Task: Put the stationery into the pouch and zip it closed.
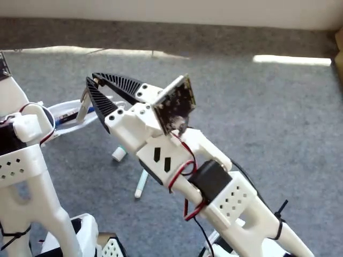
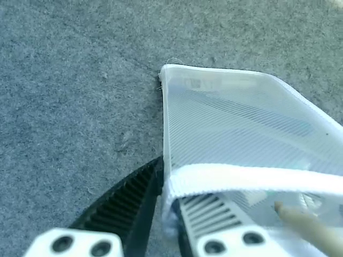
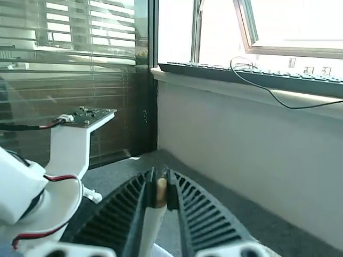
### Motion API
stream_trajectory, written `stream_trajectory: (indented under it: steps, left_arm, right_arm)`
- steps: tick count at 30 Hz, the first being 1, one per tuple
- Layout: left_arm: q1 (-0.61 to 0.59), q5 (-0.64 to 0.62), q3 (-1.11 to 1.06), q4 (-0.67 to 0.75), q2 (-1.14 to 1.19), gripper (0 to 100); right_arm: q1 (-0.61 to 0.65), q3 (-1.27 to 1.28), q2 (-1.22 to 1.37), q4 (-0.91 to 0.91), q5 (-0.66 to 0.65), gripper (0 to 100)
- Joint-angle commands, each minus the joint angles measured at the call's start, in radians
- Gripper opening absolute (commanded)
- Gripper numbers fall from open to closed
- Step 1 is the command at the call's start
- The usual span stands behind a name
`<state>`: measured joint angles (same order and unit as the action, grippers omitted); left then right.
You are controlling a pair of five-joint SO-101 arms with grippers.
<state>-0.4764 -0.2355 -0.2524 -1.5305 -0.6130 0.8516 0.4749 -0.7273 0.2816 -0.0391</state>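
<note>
The right hand [image 1: 91,81] is clenching a pale tan-tipped stick [image 3: 159,190] near the rim of the white mesh pouch [image 2: 230,128], which the left hand [image 2: 171,206] is pinching. Misaligned, the stick could be snagging mesh and slipping free.

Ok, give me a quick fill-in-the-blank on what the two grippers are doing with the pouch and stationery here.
1. The left gripper clamps the rim of the mesh ___.
2. The right gripper is ___ on a slim pencil-like stick.
3. The mesh of the pouch is coloured ___.

Missing words: pouch; shut; white.
</note>
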Motion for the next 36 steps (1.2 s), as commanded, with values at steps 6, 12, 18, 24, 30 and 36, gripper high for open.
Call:
stream_trajectory:
  steps: [6, 12, 18, 24, 30, 36]
  left_arm:
    - [0.025, -0.012, -0.007, 0.021, -0.018, 1]
    - [0.022, -0.012, -0.007, 0.021, -0.018, 1]
    - [0.022, -0.012, -0.007, 0.021, -0.018, 1]
    - [0.021, -0.012, -0.007, 0.021, -0.018, 1]
    - [0.021, -0.012, -0.007, 0.02, -0.018, 1]
    - [0.021, -0.011, -0.007, 0.018, -0.018, 1]
  right_arm:
    - [0.013, -0.005, 0.038, -0.021, -0.005, 0.4]
    - [0.013, -0.012, 0.119, 0.061, -0.005, 0.4]
    - [0.015, -0.053, 0.177, 0.137, -0.009, 0.6]
    - [0.073, -0.104, 0.188, 0.262, -0.012, 0.6]
    - [0.085, -0.117, 0.188, 0.285, -0.012, 0.7]
    - [0.085, -0.116, 0.188, 0.285, -0.012, 10.8]
